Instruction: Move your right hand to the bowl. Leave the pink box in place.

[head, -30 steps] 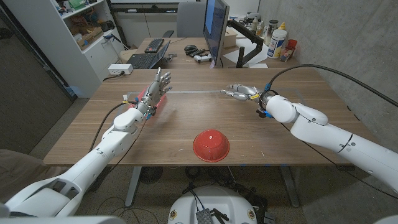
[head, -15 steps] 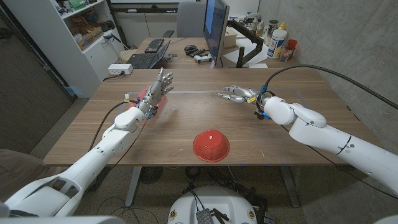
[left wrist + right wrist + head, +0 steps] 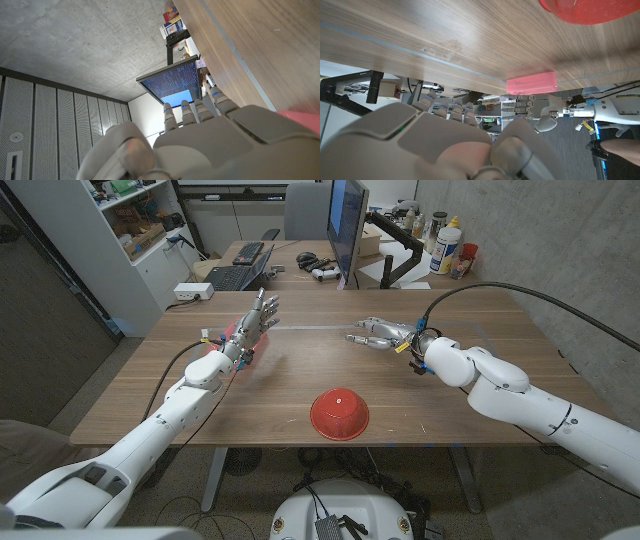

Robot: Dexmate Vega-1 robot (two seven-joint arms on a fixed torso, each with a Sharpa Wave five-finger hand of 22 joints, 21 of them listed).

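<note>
The right hand [image 3: 378, 333] hangs over the far part of the surface [image 3: 420, 395], fingers stretched out and apart, nothing in them; out from it, toward the robot and a little to its left, sits the red bowl [image 3: 339, 413], upside down near the front edge, well apart from the hand; in the right wrist view the bowl [image 3: 580, 10] shows as a red arc at the top right edge. Farther across from the right hand stands the left hand [image 3: 255, 320], fingers spread and pointing level, away from the robot, holding nothing, above the pink box [image 3: 238, 343], which lies on the table under its little-finger edge; whether they touch, I cannot tell. I judge the reach is in its opening stretch; the next move calls for drawing the right hand back toward the robot and across to its left, then lowering it to the bowl, with the left arm kept quiet so the box stays put. Hard to make out: most of the pink box sits behind the left hand in the head view; the right wrist view shows it [image 3: 531, 82] whole; the bowl is cut off there by the frame edge.
</note>
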